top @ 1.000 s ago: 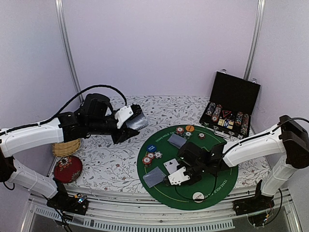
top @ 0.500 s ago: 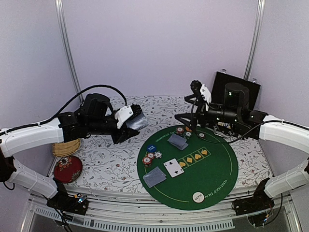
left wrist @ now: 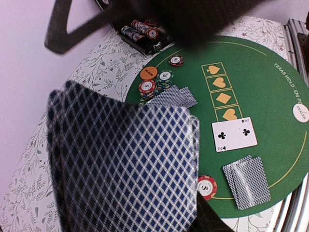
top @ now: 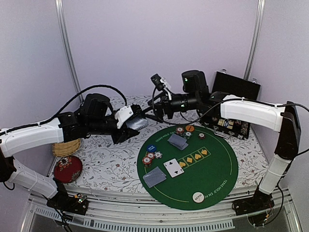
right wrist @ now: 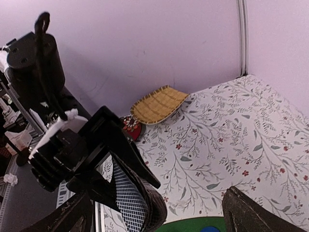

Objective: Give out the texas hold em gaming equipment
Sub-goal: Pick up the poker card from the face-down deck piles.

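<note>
Note that the fingers of the left gripper [top: 133, 124] clench the deck of blue-checked playing cards [left wrist: 125, 164] left of the round green felt mat [top: 212, 159], presumably presenting it to the released fingers of the right gripper [top: 152, 112] just beside it.

The round green mat [top: 217, 166] looks like matt felt. The floral table cloth [top: 108, 166] is printed fabric, the blue-checked playing cards [left wrist: 125, 164] are smooth paper, and the flat yellow basket [right wrist: 159, 104] is woven straw.

The table [top: 111, 166], under a floral-print cloth, carries a round green felt mat [top: 215, 169] at lower centre-right of the frame. An open black case [top: 235, 92] stands at upper right. A woven basket [top: 65, 148] and a red round cushion [top: 66, 170] lie just beside each other at the left edge.
</note>
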Controlling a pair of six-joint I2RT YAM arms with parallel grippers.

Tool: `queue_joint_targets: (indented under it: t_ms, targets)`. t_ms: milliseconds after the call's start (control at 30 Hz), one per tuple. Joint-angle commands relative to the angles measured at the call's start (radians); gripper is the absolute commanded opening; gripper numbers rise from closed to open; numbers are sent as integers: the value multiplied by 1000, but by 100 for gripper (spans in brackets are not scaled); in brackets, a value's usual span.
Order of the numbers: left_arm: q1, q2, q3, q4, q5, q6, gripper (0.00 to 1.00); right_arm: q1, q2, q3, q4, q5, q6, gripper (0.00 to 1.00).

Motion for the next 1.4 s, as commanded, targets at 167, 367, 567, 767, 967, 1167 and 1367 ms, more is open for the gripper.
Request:
queue_joint_targets:
  t_ms: [167, 367, 567, 767, 967, 1167, 1367]
  targets:
    - [1, -8, -13, 24, 16, 8, 45, 22, 101, 55, -54, 29, -33, 88]
    - [0, -10, -13, 24, 14, 8, 45, 24, 139, 108, -107, 56, -44, 72]
    - [1, -9, -13, 24, 13, 8, 45, 24, 85, 89, -152, 110, -93, 48]
    - [1, -9, -14, 25, 11, 8, 45, 26, 45, 79, -205, 137, -110, 33]
    - [0, -8, -13, 25, 9, 9, 45, 25, 18, 83, -246, 143, -119, 20]
    - [1, -8, -13, 25, 8, 9, 45, 24, 3, 121, -338, 155, -135, 2]
    - [0, -8, -14, 25, 5, 8, 45, 24, -73, 119, -410, 193, -174, 2]
